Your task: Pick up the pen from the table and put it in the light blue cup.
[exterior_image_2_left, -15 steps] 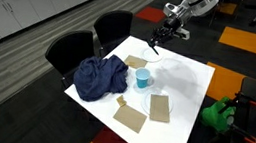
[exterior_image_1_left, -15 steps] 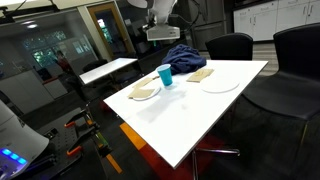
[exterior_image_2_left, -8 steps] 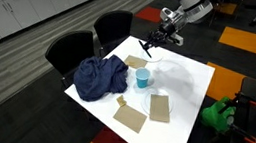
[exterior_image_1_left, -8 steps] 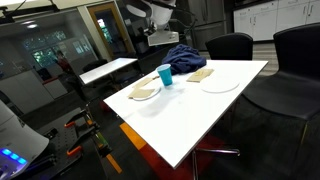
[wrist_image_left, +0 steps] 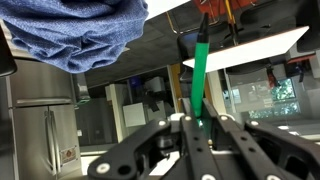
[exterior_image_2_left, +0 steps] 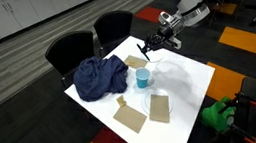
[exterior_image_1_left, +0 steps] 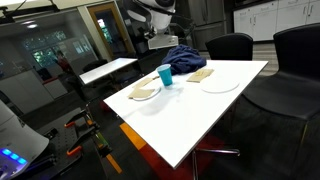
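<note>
In the wrist view my gripper (wrist_image_left: 196, 128) is shut on a green pen (wrist_image_left: 199, 70), which sticks out beyond the fingertips. In an exterior view the gripper (exterior_image_2_left: 150, 48) hangs above the far edge of the white table (exterior_image_2_left: 187, 85), up and behind the light blue cup (exterior_image_2_left: 143, 79). The cup stands upright near the table's middle, also seen in an exterior view (exterior_image_1_left: 165, 75). The gripper (exterior_image_1_left: 148, 41) is in the air, apart from the cup. The pen shows as a thin dark stick at the fingertips in an exterior view.
A crumpled dark blue cloth (exterior_image_2_left: 100, 78) lies beside the cup and shows in the wrist view (wrist_image_left: 75, 30). Brown napkins (exterior_image_2_left: 145, 109) and a white plate (exterior_image_1_left: 219, 85) lie on the table. Black chairs (exterior_image_2_left: 112, 27) stand along one side.
The gripper, still holding the pen, has moved along the table's far edge toward the side with the cup and the cloth. Nothing on the table has moved.
</note>
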Controlling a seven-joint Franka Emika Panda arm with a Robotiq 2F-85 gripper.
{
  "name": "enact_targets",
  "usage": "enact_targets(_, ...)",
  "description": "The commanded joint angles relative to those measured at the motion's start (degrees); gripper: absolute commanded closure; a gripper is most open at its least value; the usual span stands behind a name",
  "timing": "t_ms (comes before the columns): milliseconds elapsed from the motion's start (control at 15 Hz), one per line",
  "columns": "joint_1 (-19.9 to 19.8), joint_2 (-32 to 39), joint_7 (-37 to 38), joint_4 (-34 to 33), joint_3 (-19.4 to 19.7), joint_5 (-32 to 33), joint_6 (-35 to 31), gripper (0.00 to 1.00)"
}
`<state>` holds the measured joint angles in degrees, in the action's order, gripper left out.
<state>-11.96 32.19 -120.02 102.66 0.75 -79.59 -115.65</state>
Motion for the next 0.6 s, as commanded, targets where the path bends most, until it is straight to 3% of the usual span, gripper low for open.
enact_targets(0, 0.85, -0.82, -7.00, 0.83, 0.91, -2.53, -0.44, 0.96)
enact_targets(267, -0.37, 0.66, -17.98, 1.05, 0.64, -9.52, 2.36, 0.96)
enact_targets(533, -0.57, 3.60, -22.11, 0.19, 1.23, -13.90, 7.06, 0.96)
